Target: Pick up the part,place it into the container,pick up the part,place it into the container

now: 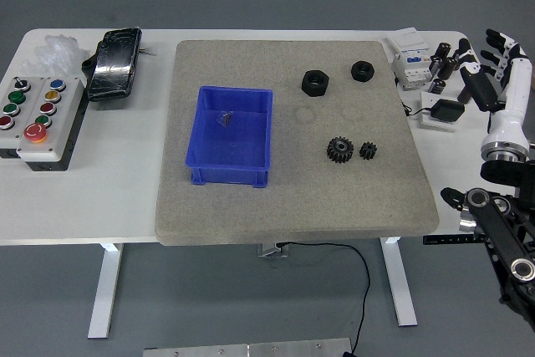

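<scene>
A blue container (231, 135) sits on the grey mat's left half, with a small metal piece (224, 117) inside. Black parts lie to its right: a large nut (316, 83), a smaller nut (362, 69), a large gear (340, 150) and a small gear (368, 150). My right hand (493, 60) is raised at the right edge of the picture, beyond the mat, fingers spread and empty. It is well to the right of all the parts. My left arm is out of view.
A grey mat (292, 215) covers the middle of the white table. A button box (38, 114) and a black device (114, 63) lie at the left. White electrical parts (414, 60) and a black block on a white plate (443, 111) sit at the right.
</scene>
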Motion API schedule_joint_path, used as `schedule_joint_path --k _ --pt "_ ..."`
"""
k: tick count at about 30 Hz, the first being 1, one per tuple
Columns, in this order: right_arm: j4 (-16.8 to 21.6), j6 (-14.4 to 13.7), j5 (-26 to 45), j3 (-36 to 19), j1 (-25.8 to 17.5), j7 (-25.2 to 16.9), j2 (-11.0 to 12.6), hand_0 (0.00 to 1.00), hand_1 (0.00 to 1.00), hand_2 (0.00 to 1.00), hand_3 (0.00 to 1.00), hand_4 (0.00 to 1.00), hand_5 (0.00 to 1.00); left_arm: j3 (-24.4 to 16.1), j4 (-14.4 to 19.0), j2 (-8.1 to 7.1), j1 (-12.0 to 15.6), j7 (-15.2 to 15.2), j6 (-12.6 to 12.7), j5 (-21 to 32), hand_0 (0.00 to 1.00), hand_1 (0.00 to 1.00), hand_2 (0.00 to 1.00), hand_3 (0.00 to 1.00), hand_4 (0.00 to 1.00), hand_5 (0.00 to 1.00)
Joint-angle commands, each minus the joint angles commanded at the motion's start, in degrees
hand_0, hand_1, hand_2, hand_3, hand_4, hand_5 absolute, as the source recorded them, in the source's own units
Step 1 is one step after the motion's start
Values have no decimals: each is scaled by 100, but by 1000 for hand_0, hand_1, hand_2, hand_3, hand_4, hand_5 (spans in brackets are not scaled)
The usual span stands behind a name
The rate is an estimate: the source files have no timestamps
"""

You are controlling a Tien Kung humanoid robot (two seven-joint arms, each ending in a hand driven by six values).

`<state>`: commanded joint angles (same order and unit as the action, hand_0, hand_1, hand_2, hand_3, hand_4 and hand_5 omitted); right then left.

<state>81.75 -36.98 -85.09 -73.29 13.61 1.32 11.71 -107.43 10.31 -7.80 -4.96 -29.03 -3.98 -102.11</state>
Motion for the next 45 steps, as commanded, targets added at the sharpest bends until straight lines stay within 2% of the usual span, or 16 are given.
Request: schedule_joint_path --k 3,5,9,10,15,16,18,22,26,28,33,34,39,40,45 --pt "9 0 -377 244 64 342 -4 689 759 806 781 814 557 6 0 4 -5 5 2 10 718 714 730 851 797 511" --pt "29 85 -773 460 141 738 6 661 760 805 791 814 567 4 0 5 -6 5 5 14 718 713 729 851 796 509" --pt "-76 749 -1653 863 360 1617 66 661 760 805 791 814 567 -2 0 9 -7 -1 8 9 718 713 729 851 796 509" --pt "-105 972 -1893 989 437 1858 103 507 741 803 798 812 558 4 0 11 -9 -2 9 16 717 713 729 851 796 510" --pt "-204 1966 -2941 1535 785 2929 264 507 741 803 798 812 558 -2 0 6 -19 -18 7 -1 717 713 729 851 796 510" --pt "-237 2182 -3133 1651 854 3169 289 466 740 808 815 814 557 -4 0 4 -19 -22 5 -8 717 713 729 851 796 510" --pt "-321 2580 -3416 1872 972 3565 326 466 740 808 815 814 557 -11 0 1 -15 -29 2 -27 717 713 729 851 796 510" --pt "-508 3259 -3642 2244 1100 3565 376 443 739 808 818 811 559 -10 0 -26 -4 -22 -2 -45 717 711 729 851 796 510" --pt "-698 3803 -3515 2465 1164 3565 419 443 739 808 818 811 559 -25 0 -54 8 -12 -10 -81 717 711 729 851 796 510" --pt "-808 3990 -3440 2526 1180 3565 426 427 729 802 808 810 559 -11 0 -63 19 -3 -14 -67 717 712 729 851 795 511" --pt "-1117 4119 -3373 2501 1194 3565 414 427 729 802 808 810 559 44 0 -97 72 22 -19 12 717 712 729 851 795 511" --pt "-1148 4117 -3366 2493 1196 3565 415 397 698 776 805 819 571 37 0 -101 80 21 -18 11 716 711 728 851 794 510" --pt "-1296 3946 -3348 2484 1216 3565 439 397 698 776 805 819 571 -33 0 -108 122 11 -6 -17 716 711 728 851 794 510" --pt "-1319 3899 -3353 2488 1221 3565 436 357 658 718 771 809 577 -36 0 -104 122 13 -5 -15 716 712 728 851 792 514" --pt "-1424 3655 -3391 2540 1266 3565 407 357 658 718 771 809 577 -13 0 -63 105 32 -14 7 716 712 728 851 792 514"
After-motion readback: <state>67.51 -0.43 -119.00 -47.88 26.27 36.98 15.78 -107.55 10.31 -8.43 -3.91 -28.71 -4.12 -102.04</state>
